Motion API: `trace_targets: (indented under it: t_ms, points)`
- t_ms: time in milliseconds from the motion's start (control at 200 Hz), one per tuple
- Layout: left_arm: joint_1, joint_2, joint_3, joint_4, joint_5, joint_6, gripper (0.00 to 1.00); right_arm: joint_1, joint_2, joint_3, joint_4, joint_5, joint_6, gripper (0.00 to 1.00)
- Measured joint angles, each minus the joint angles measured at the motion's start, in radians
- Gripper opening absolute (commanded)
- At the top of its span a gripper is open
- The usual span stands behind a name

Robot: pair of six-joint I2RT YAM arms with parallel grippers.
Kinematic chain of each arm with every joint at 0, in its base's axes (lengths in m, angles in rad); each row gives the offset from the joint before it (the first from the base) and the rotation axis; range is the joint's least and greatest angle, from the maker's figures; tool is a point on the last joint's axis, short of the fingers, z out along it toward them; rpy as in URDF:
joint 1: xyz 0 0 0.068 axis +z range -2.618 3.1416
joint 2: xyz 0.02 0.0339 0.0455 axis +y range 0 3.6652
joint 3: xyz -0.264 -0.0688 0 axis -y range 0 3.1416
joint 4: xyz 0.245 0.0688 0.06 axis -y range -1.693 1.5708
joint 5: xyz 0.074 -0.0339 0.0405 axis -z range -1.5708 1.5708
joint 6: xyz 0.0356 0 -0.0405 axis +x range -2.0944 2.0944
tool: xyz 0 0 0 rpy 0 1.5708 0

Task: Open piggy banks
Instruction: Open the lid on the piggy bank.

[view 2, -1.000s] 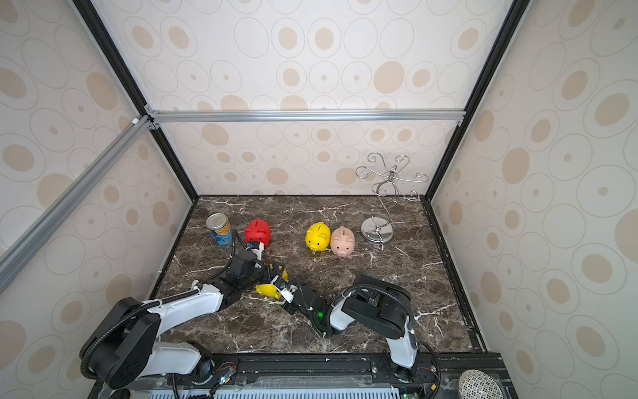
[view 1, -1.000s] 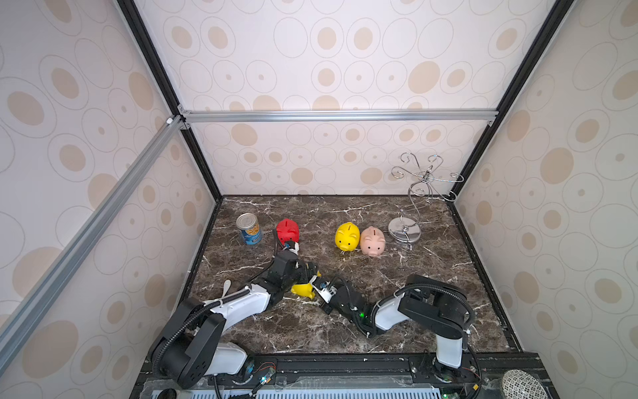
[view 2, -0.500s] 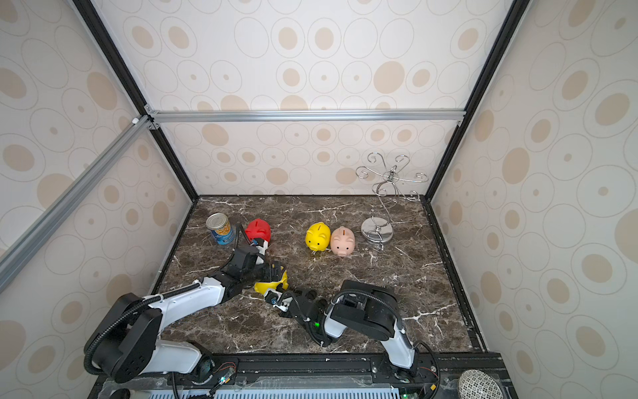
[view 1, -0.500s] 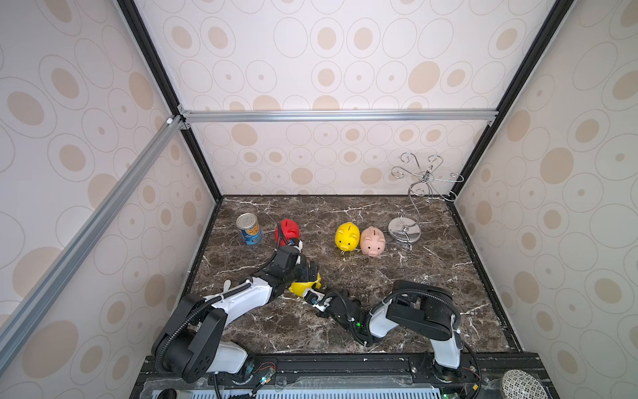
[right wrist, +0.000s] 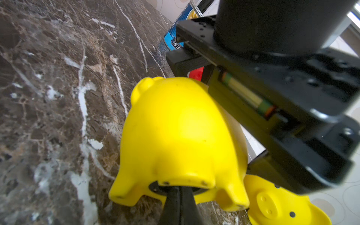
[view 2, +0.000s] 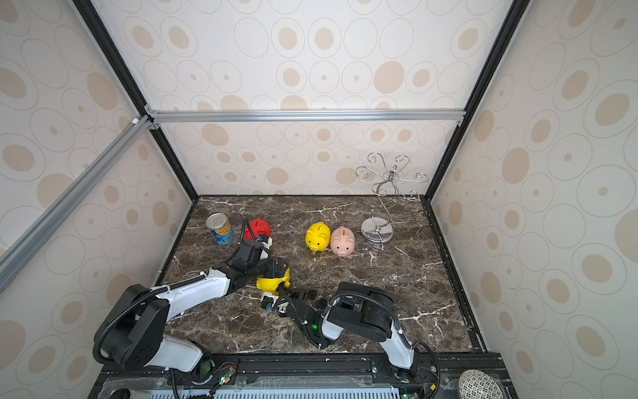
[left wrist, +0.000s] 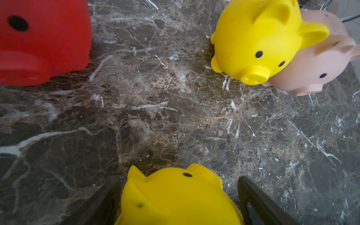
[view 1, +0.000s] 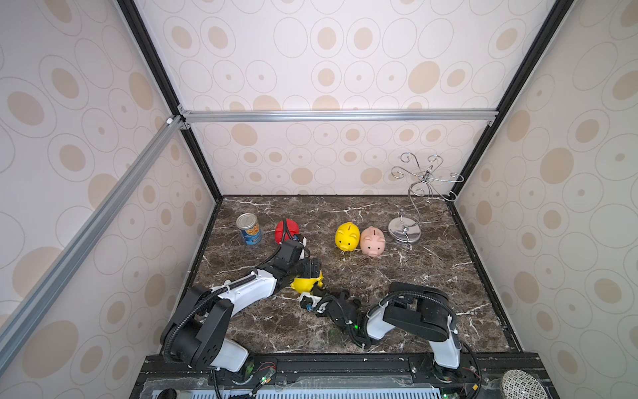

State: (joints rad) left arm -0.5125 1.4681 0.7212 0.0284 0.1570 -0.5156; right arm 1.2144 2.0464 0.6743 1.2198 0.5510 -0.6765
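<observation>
My left gripper (left wrist: 178, 183) straddles the near yellow pig (right wrist: 175, 132), grip uncertain, while my closed right gripper (right wrist: 180, 196) works its belly plug (right wrist: 154, 189); red pig (view 1: 286, 229), far yellow pig (view 1: 347, 236) and pink pig (view 1: 372, 240) seemingly wait.

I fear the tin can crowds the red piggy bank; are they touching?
Apart. Both top views show a strip of bare marble tabletop between the red piggy bank and the tin can.

A robot test booth, not a home: aluminium framing (view 1: 338, 115) and circle-patterned wall panels (view 1: 345, 51) enclose the marble-look table (view 1: 431, 276).
</observation>
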Motion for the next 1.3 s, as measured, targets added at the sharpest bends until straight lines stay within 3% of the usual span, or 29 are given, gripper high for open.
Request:
trace_targets:
  t_ms: [635,1070,1300]
  points:
    - [0.001,0.029,0.031,-0.004,-0.027,0.039,0.91,0.033,0.031,0.068,-0.061,0.055,-0.155,0.00]
    - [-0.011,0.043,0.032,0.028,-0.044,0.032,0.92,0.043,0.030,0.072,-0.079,0.116,-0.118,0.00]
    - [-0.031,0.093,0.091,0.007,-0.054,0.027,0.93,0.087,-0.021,-0.010,-0.037,0.181,-0.050,0.00]
